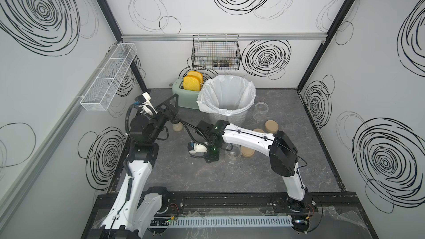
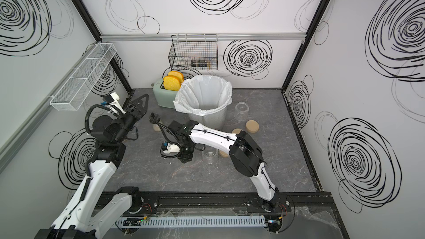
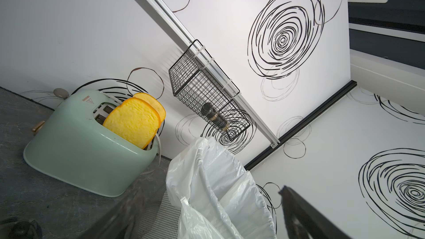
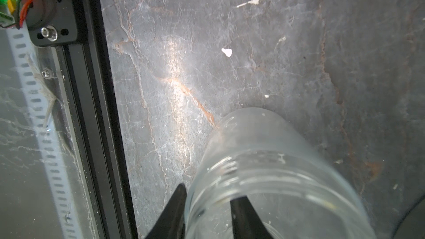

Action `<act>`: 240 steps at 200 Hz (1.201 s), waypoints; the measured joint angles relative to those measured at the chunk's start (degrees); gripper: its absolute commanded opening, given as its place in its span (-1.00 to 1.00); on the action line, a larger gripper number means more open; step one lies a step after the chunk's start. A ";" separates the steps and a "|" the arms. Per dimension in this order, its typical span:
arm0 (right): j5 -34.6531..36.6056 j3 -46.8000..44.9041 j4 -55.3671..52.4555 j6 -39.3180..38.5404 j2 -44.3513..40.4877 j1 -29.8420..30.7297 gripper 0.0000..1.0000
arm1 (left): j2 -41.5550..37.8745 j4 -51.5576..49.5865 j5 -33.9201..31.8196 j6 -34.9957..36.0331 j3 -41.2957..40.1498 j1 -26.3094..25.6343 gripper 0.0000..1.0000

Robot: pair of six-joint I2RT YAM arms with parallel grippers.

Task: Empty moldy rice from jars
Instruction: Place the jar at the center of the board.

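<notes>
Tan lids [image 1: 271,126] off; near the bin [image 1: 232,120] two jars [image 1: 260,110] stand empty, a third jar [image 1: 177,124] is empty too. Right jaws slack astride one rim; left jaws gape, bare.

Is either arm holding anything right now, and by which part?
The left gripper holds nothing. The right gripper straddles the jar's rim, one finger inside, one outside, but the jaws stand wider than the wall, so it seems not gripped.
</notes>
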 measured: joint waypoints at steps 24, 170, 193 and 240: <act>0.00 0.20 0.00 0.09 0.00 -0.02 -0.19 | 0.00 0.00 0.02 0.02 0.00 0.04 0.92; 0.24 1.33 0.00 0.26 -2.99 -0.79 0.03 | -0.35 -1.31 -0.09 1.60 0.00 0.22 0.92; 0.44 1.33 0.00 0.42 -5.64 -1.18 0.05 | -0.66 -1.33 -0.15 1.95 0.00 0.22 0.92; 0.59 1.25 0.48 0.92 -11.34 -2.34 0.10 | -0.83 -1.86 -0.46 2.58 0.00 0.24 0.92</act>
